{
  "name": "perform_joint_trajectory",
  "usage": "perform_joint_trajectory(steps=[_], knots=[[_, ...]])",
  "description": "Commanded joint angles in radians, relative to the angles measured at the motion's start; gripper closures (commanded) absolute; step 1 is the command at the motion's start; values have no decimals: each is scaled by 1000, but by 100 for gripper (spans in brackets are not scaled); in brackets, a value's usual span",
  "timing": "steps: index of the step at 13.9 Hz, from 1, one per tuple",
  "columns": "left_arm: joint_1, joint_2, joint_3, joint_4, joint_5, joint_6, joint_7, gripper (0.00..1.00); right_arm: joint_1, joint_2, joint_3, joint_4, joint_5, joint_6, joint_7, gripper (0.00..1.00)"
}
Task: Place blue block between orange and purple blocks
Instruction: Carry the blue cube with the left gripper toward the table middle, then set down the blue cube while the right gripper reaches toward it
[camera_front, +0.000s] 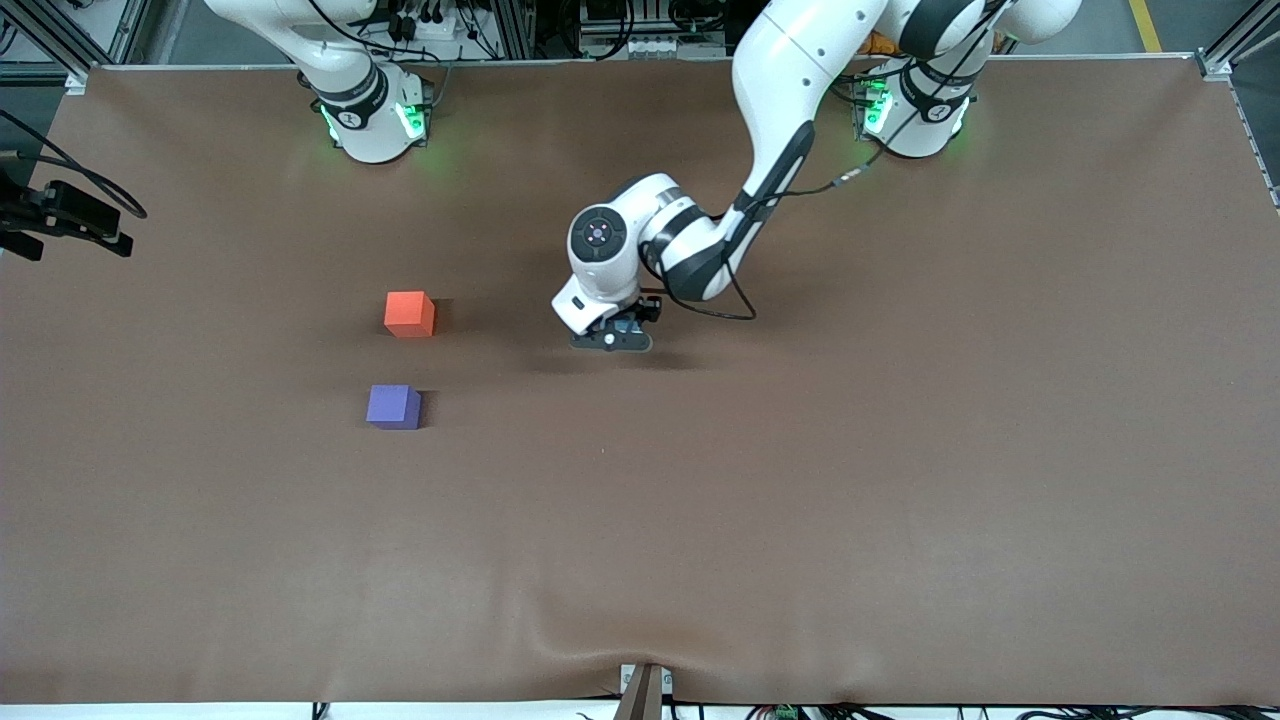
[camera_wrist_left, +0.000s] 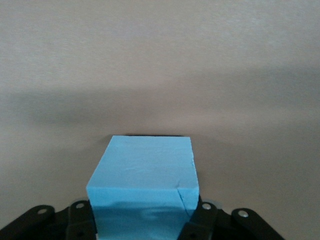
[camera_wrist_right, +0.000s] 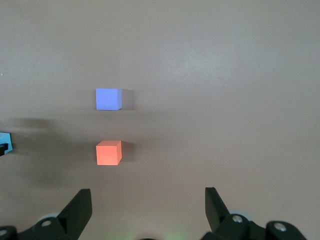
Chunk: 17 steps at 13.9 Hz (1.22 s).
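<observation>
The blue block (camera_wrist_left: 145, 172) sits between the fingers of my left gripper (camera_wrist_left: 142, 220), which is opening, low over the middle of the table. In the front view the left gripper (camera_front: 612, 335) is beside the orange block (camera_front: 410, 313), toward the left arm's end, and its hand hides most of the blue block. The purple block (camera_front: 393, 406) lies nearer to the front camera than the orange one, with a bare gap between them. My right gripper (camera_wrist_right: 148, 210) is open and empty, high over the table, looking down on the orange block (camera_wrist_right: 108, 152) and the purple block (camera_wrist_right: 108, 99).
The brown table cloth (camera_front: 800, 500) covers the whole table. A black camera mount (camera_front: 65, 215) juts in at the right arm's end. A small bracket (camera_front: 645, 690) stands at the table edge nearest the front camera.
</observation>
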Motion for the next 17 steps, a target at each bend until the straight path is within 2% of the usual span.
perform_joint_trajectory(steps=[1,3,6,8,10,13,17], knots=[[12,-34,21,40,-13,-11,1,0,-15,10,11,17,11,-12,-1,0],[25,-92,26,40,-7,-16,1,0,-18,27,11,18,11,-10,-3,0],[40,-216,81,34,-7,-22,3,0,-15,84,11,20,8,-15,-6,0],[67,-286,104,31,-5,-72,3,0,-9,98,12,3,6,-43,-1,0],[127,-353,115,31,-2,-140,11,0,0,101,17,-41,49,-47,9,0],[253,-421,113,26,13,-259,78,0,97,102,17,-75,92,-25,93,0],[446,-462,113,5,13,-385,285,0,290,125,17,-132,135,117,332,0]])
